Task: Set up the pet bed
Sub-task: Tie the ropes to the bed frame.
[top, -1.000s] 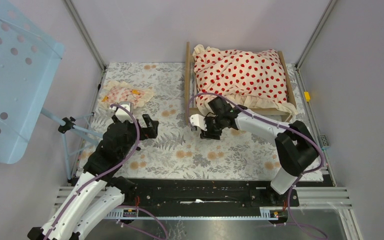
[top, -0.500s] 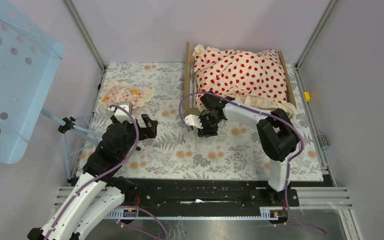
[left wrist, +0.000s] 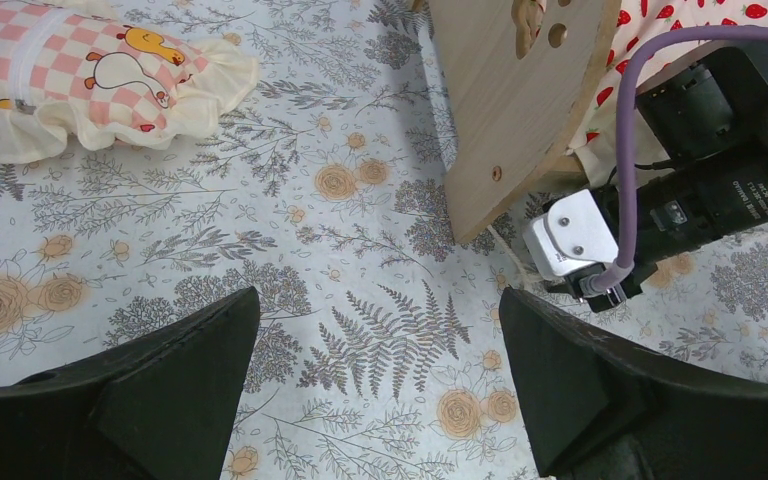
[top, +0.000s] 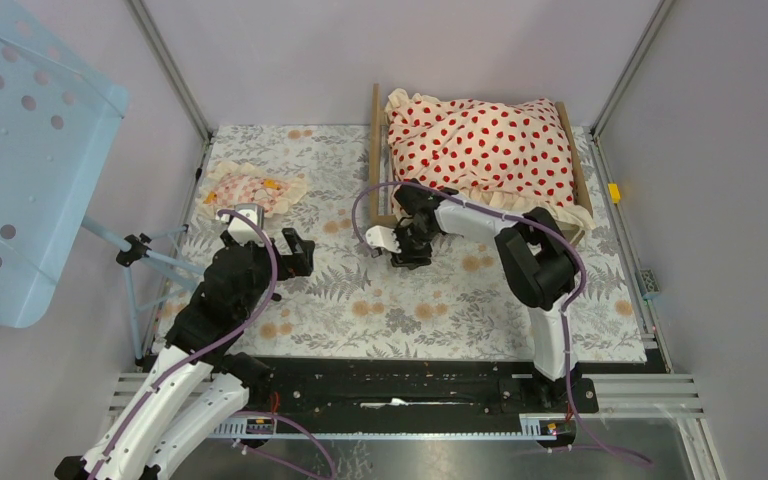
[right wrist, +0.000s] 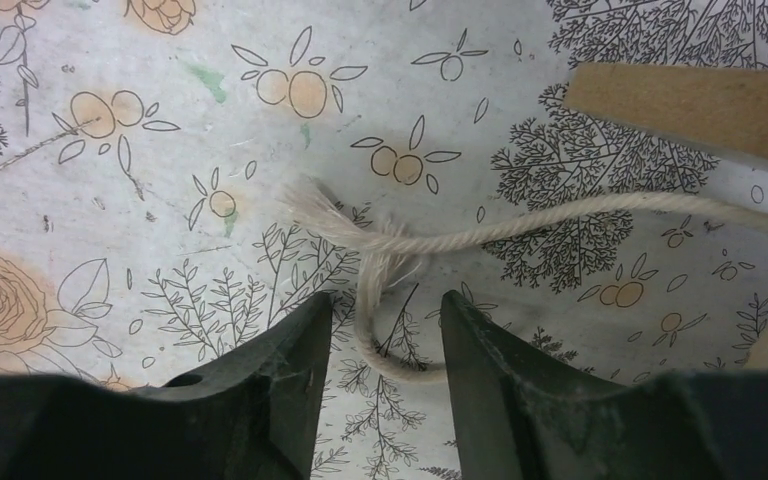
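The pet bed, a light-wood frame, stands at the back right with a red-dotted ruffled blanket heaped over it. Its headboard with cutouts shows in the left wrist view. My right gripper is low at the headboard's near corner. In its own view the right gripper is open, and a loop of pale cord lies on the mat between the jaws without touching them. My left gripper hangs wide open over the floral mat, holding nothing. A pink checked pillow lies ahead of it to the left.
A floral mat covers the table. A pale blue perforated stand leans over the left side. Metal frame posts and grey walls close in the back and sides. A wooden edge lies close to the right gripper.
The right arm has come down low at the headboard corner, and its jaws have narrowed a little. The left arm has not moved.
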Available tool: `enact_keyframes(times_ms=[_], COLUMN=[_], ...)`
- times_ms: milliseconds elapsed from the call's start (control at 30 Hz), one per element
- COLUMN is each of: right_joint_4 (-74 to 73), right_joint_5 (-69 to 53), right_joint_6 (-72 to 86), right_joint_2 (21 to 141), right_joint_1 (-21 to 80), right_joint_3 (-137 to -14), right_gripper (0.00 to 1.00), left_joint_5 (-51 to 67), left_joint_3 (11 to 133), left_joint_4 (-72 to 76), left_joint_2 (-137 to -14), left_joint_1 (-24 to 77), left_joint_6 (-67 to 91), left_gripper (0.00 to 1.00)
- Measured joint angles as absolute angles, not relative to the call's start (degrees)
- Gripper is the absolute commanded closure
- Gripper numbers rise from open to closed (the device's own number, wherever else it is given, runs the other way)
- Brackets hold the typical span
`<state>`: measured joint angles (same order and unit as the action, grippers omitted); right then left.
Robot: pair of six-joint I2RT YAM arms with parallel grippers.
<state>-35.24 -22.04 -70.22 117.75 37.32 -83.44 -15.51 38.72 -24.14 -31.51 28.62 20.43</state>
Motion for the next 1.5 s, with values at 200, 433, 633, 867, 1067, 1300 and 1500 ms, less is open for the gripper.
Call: enact_keyframes(times_ms=[200, 433, 633, 867, 1067, 1300, 1500], right_joint_4=[-36.1, -32.2, -29.7, -31.2, -33.9, -37.8, -41.8], right_joint_5=[-22.1, -23.0, -23.1, -20.8, -18.9, -19.0, -19.1], right_joint_6=[-69.8, -68.1, -65.8, -64.5, -64.7, -64.7, -64.8], right_joint_2=[118.5, 116.4, 113.7, 109.9, 106.9, 103.2, 98.1], right_joint_1=[37.3, 37.3, 37.1, 37.1, 37.0, 37.0, 37.0], right_joint_3=[-84.4, -80.7, -76.7, -75.3, -75.4, -74.1, -71.9], right_gripper=[0.66, 0.97, 1.00, 1.00, 1.00, 1.00, 1.00], left_joint_5=[-15.6, -15.6, -15.6, -15.6, -15.6, -15.5, -15.5], left_joint_3=[38.7, 38.7, 38.2, 38.1, 38.1, 38.1, 38.1], left_joint_4=[-24.1, -24.1, -24.2, -24.2, -24.2, -24.2, -24.2], left_joint_2=[-31.5, -31.5, -31.5, -31.5, -31.5, -31.6, -31.6], left_joint_1=[28.6, 28.6, 28.6, 28.6, 28.6, 28.6, 28.6], left_joint_6=[20.4, 20.4, 20.4, 20.4, 20.4, 20.4, 20.4], left_gripper=[0.01, 0.01, 0.01, 0.01, 0.01, 0.01, 0.01])
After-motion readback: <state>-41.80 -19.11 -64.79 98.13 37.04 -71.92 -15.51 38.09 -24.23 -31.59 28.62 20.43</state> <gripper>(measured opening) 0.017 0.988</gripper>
